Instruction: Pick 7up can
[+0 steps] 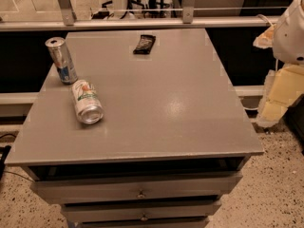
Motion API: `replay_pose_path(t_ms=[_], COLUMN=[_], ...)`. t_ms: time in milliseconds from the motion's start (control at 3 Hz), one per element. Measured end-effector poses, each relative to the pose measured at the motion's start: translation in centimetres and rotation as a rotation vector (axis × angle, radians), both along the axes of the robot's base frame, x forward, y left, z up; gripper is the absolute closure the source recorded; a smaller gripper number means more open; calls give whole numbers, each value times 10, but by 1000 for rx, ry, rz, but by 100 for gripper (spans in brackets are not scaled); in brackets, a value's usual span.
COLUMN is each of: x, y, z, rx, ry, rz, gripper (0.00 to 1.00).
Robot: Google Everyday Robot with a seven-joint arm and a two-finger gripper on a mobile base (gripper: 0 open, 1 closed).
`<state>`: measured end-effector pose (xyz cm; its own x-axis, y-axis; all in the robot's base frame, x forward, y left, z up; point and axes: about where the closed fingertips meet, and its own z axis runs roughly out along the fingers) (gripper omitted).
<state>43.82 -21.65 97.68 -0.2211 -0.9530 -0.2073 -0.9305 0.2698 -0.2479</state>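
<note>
The 7up can [87, 102] lies on its side on the grey tabletop [166, 94] near the left edge. It is white with green lettering, and its silver end faces the front. My gripper [277, 96] is at the far right of the view, beyond the table's right edge, below the white arm joint [292, 30]. It is far from the can and holds nothing that I can see.
A slim silver-and-blue can [61, 60] stands upright just behind the 7up can. A dark snack packet [144, 44] lies at the back of the table. Drawers [140, 190] sit below the front edge. A railing [142, 23] runs behind the table.
</note>
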Motion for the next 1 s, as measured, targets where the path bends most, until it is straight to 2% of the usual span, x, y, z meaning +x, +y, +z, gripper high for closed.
replay_pose_path(t_ms=[333, 667, 1000], x=[0, 2, 13], y=[0, 53, 205], z=[0, -9, -32], rx=[0, 62, 252], ry=[0, 16, 66], rz=[0, 25, 80], gripper=[0, 0, 0])
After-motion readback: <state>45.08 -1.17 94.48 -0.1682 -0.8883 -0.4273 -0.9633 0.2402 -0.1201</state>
